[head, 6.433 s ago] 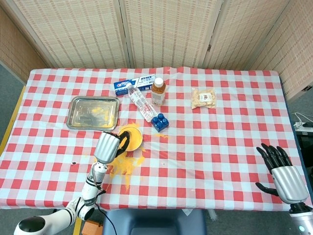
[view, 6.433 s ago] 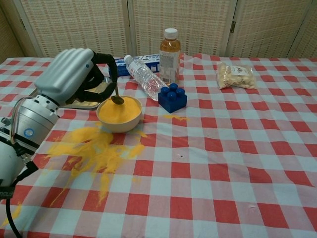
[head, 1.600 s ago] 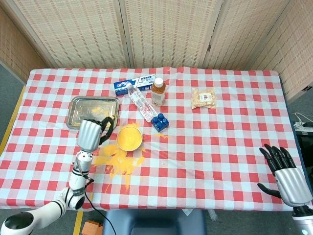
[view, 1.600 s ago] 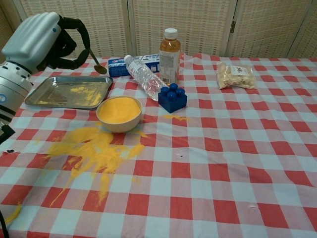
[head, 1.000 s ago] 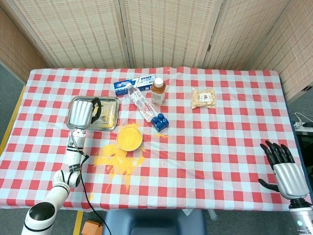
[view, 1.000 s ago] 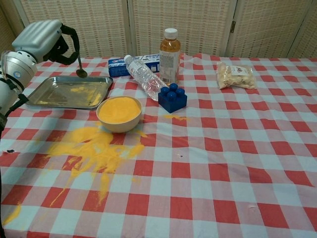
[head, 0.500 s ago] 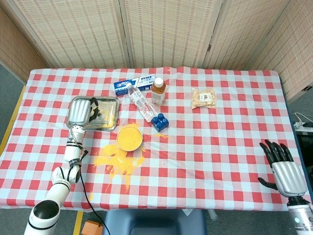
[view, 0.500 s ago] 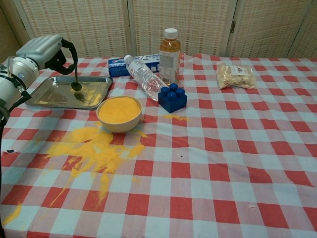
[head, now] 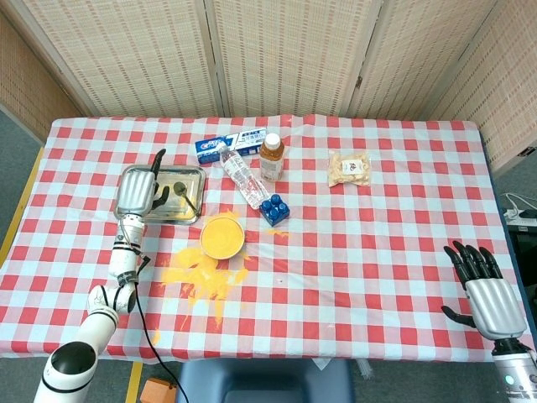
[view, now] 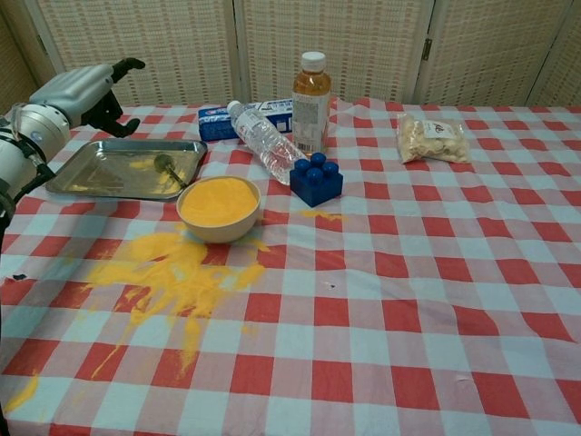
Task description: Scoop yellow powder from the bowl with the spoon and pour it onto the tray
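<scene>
One spoon [view: 167,167] lies in the one tray [view: 91,181] with a little yellow powder, left robot hand [view: 80,90] above it empty with fingers spread, one bowl [view: 219,208] of powder on the desk [view: 436,272] beside a spill [view: 168,272], right robot hand [head: 490,295] apparently open, partly cut off.

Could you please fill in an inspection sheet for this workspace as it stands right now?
Surface: checked tablecloth, yellow powder spill in front of the bowl.
Job's things: bowl full of powder; spoon lying in the tray.
Clutter: juice bottle, water bottle on its side, blue block, snack bag, toothpaste box.
Hands: left hand open above the tray; right hand open, idle.
Cables: black one from the left arm across the front of the table.
Surroundings: woven screens.
</scene>
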`<state>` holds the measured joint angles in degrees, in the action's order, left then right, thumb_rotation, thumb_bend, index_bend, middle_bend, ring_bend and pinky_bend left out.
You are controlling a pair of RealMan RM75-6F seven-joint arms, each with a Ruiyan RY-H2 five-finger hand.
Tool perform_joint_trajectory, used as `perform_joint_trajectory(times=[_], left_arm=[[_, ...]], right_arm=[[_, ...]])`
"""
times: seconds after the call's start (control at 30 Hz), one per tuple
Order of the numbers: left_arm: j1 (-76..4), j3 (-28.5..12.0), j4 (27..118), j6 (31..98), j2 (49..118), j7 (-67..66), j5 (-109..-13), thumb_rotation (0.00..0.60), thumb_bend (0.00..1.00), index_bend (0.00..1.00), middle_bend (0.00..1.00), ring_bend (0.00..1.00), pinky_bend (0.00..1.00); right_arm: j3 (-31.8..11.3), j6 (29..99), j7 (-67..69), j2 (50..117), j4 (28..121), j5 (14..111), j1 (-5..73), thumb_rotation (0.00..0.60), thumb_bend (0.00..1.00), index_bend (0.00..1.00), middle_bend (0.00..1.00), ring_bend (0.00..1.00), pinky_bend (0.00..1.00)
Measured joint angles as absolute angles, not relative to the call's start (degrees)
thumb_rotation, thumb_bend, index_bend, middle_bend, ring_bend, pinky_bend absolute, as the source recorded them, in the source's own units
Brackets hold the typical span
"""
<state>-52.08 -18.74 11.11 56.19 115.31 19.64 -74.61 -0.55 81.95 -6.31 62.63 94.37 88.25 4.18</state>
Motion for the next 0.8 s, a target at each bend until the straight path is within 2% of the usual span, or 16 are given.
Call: perform_joint_trajectory(times=[0.07,0.1,0.13,0.2,0.23,0.33,0.43,0.53,0.6,0.7,0.8], left_arm=[[-51.2,-18.2,12.6,57.8,114.6,20.8,-75.0,0.6,0.44,0.1,0.87,0.82,0.99],[-50.4,-17.7,14.2,58.7,113.8,21.7,-75.5,0.6,0.43,0.13,0.74,0.69,0.94],[-49.6,-17.1,15.6,59.4,113.1,22.3,-75.9,0.6,0.43,0.14,0.59,0.56,0.85],[-47.5,-15.6,20.3,61.1,110.7,23.7,-77.1,0.6,0.43,0.13,0.38,0.35,0.62],[-46.4,-14.8,23.0,61.9,109.4,24.0,-77.7,0.6,0.42,0.12,0.3,0.25,0.5],[-42.4,-11.8,34.6,64.5,103.3,24.0,-79.5,0.6,0.4,0.06,0.14,0.07,0.28],[-37.6,-7.8,49.6,66.7,95.1,21.7,-80.9,0.6,0.38,0.0,0.01,0.0,0.15],[-31.1,-3.2,65.6,70.5,86.4,16.8,-81.9,0.6,0.37,0.0,0.0,0.0,0.12],[-24.6,-0.4,74.9,75.7,81.6,11.3,-82.3,0.6,0.37,0.0,0.0,0.0,0.12],[-15.9,2.2,83.3,85.2,77.5,2.1,-83.7,0.6,0.37,0.0,0.0,0.0,0.12],[-11.0,3.8,86.2,93.0,74.6,-3.9,-85.2,0.6,0.37,0.0,0.0,0.0,0.13]], right_arm=[[-0.4,82.1,-5.9,62.5,94.4,88.6,4.1,0.6,0.0,0.0,0.0,0.0,0.0],[-0.4,82.2,-5.7,62.4,94.4,88.8,4.1,0.6,0.0,0.0,0.0,0.0,0.0],[-0.3,82.4,-5.4,62.3,94.4,89.0,4.1,0.6,0.0,0.0,0.0,0.0,0.0],[-0.2,82.6,-4.8,62.2,94.3,89.5,4.0,0.6,0.0,0.0,0.0,0.0,0.0],[-0.2,82.7,-4.6,62.2,94.2,89.6,4.0,0.6,0.0,0.0,0.0,0.0,0.0],[0.1,82.5,-4.0,62.2,94.0,90.1,4.2,0.6,0.0,0.0,0.0,0.0,0.0],[0.1,82.2,-4.0,62.3,93.8,90.1,4.4,0.6,0.0,0.0,0.0,0.0,0.0],[-0.1,82.1,-4.2,62.7,93.6,89.6,4.5,0.6,0.0,0.0,0.0,0.0,0.0],[-0.3,82.2,-4.6,63.2,93.3,89.5,4.5,0.6,0.0,0.0,0.0,0.0,0.0],[-0.5,82.8,-4.6,63.8,93.0,89.8,4.5,0.6,0.0,0.0,0.0,0.0,0.0],[-0.3,83.3,-4.6,63.9,93.0,90.5,4.4,0.6,0.0,0.0,0.0,0.0,0.0]])
